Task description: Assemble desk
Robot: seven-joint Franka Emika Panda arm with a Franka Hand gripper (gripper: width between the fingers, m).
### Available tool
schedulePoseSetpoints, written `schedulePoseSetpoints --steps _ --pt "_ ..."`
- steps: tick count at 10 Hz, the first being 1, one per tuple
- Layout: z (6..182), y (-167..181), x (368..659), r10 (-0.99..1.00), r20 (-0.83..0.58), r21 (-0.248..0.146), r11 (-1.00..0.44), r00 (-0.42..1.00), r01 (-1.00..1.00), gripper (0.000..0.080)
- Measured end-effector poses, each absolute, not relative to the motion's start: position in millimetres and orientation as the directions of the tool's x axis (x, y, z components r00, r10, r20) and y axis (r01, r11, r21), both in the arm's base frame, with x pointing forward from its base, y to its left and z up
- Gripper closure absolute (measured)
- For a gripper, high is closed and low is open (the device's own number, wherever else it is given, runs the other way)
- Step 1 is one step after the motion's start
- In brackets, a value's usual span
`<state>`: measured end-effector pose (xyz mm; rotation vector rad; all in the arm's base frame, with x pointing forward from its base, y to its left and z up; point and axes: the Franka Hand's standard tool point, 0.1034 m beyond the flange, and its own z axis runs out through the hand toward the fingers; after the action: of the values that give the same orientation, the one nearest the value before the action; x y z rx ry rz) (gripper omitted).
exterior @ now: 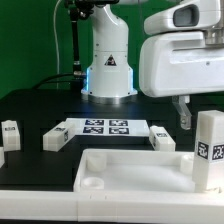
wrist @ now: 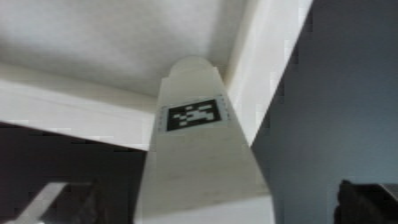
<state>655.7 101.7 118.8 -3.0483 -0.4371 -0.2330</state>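
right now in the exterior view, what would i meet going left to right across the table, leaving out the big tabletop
far-left leg → tilted leg → marker board → leg beside the board → upright leg

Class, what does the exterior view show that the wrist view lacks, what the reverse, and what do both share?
Only exterior: the flat white marker board, loose white square post legs lying flat, and the white robot base. Only wrist: a close-up along the upright white tagged square post leg to a corner of the large white plastic tray-like tabletop. Both: that leg and tabletop.
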Motion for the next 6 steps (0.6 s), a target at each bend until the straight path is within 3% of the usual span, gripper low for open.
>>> schedulePoseSetpoints --steps 1,2,3,4,6 --pt "118.8 101.3 655.7 0.298 0.157 -0.028 -0.952 0.942 0.306 0.0275" --pt "118.8 101.5 655.7 0.292 0.157 -0.03 -0.954 0.944 0.3 0.0275" --pt "118.8 101.3 655.7 0.292 0.157 -0.029 -0.954 0.944 0.3 0.046" --pt "118.8 100.1 655.9 0.29 0.157 -0.029 -0.954 0.944 0.298 0.0509" --pt "118.8 99.5 656.0 0.272 0.157 -0.032 -0.96 0.95 0.28 0.0509"
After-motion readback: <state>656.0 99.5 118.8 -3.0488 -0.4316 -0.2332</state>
